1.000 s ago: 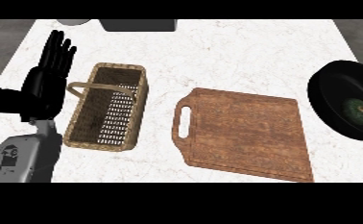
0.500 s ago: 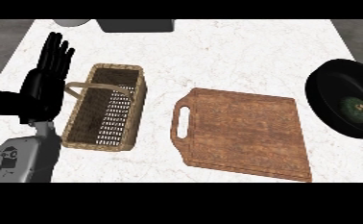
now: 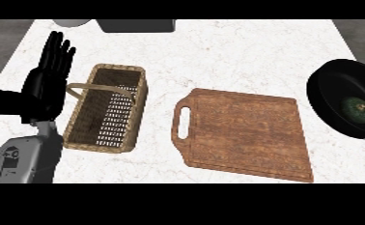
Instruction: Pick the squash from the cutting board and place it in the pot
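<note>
The squash (image 3: 354,108) lies inside the black pot (image 3: 329,104) at the view's right edge, green skin showing against the dark inside. The cutting board (image 3: 246,134) beside it is bare. Over the last second nothing on the counter has shifted — only the view has slid a little, so the placing looks done. Further left sits the wicker basket (image 3: 107,108). The left hand (image 3: 47,81) rests by the left edge, fingers straight and up, holding nothing. The right hand is out of sight.

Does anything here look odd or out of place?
Nothing is spilled or broken. The cutting board lies bare and slightly askew; the squash sits in the pot at the right edge.
</note>
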Robot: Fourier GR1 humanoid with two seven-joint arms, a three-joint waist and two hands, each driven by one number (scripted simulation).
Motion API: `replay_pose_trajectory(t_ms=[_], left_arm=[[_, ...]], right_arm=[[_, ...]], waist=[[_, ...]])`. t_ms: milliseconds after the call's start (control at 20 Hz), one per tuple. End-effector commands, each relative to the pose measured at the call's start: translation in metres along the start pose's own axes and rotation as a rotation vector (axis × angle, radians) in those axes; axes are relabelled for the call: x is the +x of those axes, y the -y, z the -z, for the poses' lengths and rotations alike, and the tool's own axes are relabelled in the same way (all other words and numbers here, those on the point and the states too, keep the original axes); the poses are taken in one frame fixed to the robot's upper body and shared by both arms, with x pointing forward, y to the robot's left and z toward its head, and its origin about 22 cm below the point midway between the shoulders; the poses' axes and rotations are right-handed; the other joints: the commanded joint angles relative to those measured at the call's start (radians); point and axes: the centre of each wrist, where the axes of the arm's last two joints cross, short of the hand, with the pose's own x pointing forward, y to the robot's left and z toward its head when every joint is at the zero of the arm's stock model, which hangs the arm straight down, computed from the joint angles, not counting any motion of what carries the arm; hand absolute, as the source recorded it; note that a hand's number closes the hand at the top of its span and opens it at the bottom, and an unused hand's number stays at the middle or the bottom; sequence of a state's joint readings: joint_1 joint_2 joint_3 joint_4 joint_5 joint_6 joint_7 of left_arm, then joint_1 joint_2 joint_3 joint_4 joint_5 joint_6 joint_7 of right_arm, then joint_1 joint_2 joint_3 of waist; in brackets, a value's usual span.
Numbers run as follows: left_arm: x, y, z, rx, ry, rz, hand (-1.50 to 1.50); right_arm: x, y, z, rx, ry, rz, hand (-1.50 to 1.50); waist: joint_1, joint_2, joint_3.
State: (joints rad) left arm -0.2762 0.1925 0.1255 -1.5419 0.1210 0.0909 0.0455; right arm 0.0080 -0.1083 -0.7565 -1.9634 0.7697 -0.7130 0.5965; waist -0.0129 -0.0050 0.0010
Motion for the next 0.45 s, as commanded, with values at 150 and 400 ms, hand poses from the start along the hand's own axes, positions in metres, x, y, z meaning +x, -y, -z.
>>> replay_pose_trajectory(t_ms=[150,400], left_arm=[[0.0,0.006,0.007,0.009,-0.009,0.009,0.0],[0.011,-0.003,0.006,0.007,-0.018,-0.004,0.0]], right_arm=[[-0.031,0.067,0.006,-0.028,0.012,0.005,-1.5],[-0.037,0.103,0.002,-0.044,0.008,-0.02,-1.5]], waist=[[-0.003,0.003,-0.001],[-0.002,0.002,-0.001]])
